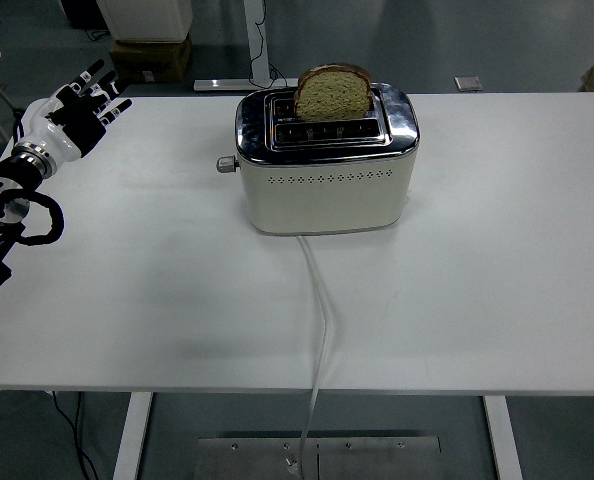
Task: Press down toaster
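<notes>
Cardboard box beyond white table

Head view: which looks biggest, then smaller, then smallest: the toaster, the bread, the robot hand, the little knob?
1. Toaster
2. Bread and left hand look about alike; the bread is partly sunk in its slot, so no ranking.
3. Knob

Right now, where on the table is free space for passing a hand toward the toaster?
The white table is bare right of the toaster and between it and the left hand. In front, the cord splits the near area. The lever knob faces that left patch.
</notes>
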You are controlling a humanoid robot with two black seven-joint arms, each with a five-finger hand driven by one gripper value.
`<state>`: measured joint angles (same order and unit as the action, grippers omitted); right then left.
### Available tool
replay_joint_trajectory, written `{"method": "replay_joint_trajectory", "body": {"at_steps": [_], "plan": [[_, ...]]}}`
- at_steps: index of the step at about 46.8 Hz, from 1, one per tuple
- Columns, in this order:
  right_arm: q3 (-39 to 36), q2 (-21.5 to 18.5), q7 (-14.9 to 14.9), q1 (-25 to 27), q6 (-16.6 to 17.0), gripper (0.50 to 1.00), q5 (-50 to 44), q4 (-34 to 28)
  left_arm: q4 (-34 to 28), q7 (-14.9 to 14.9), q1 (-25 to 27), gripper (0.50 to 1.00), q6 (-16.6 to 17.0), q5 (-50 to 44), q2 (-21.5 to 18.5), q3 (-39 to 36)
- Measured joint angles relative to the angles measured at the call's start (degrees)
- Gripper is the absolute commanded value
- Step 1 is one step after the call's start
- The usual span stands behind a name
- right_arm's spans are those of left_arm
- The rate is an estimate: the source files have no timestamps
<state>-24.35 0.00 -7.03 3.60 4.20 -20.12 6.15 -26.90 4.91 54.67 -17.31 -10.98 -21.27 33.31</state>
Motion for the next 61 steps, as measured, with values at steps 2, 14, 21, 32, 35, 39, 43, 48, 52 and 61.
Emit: {"method": "replay_joint_trajectory", "body": {"at_steps": [2,14,21,32,35,39,43,48,52,61], "plan": [[0.0,0.0,0.0,0.0,0.0,1.0,0.0,0.0,0.0,0.0,0.0,1.0,-0.1,0.0,0.0,0.0],[0.0,0.0,0.0,0.0,0.0,1.0,0.0,0.0,0.0,0.0,0.0,1.0,-0.1,0.0,0.0,0.0],[0.0,0.0,0.0,0.0,0.0,1.0,0.0,0.0,0.0,0.0,0.0,1.0,-0.1,0.0,0.0,0.1],[0.0,0.0,0.0,0.0,0.0,1.0,0.0,0.0,0.0,0.0,0.0,1.0,-0.1,-0.1,0.0,0.1],[0.0,0.0,0.0,0.0,0.0,1.0,0.0,0.0,-0.1,0.0,-0.1,1.0,-0.1,-0.1,0.0,0.1],[0.0,0.0,0.0,0.0,0.0,1.0,0.0,0.0,-0.1,0.0,-0.1,1.0,-0.2,-0.1,0.0,0.1],[0.0,0.0,0.0,0.0,0.0,1.0,0.0,0.0,-0.1,0.0,-0.4,1.0,-0.2,-0.1,0.0,0.1],[0.0,0.0,0.0,0.0,0.0,0.998,0.0,0.0,-0.1,0.0,-0.5,1.0,-0.2,-0.1,0.0,0.1],[0.0,0.0,0.0,0.0,0.0,1.0,0.0,0.0,-0.1,0.0,-0.5,1.0,-0.1,-0.1,0.0,0.1],[0.0,0.0,0.0,0.0,0.0,1.0,0.0,0.0,-0.1,0.0,-0.5,1.0,-0.1,-0.1,0.4,0.1]]}}
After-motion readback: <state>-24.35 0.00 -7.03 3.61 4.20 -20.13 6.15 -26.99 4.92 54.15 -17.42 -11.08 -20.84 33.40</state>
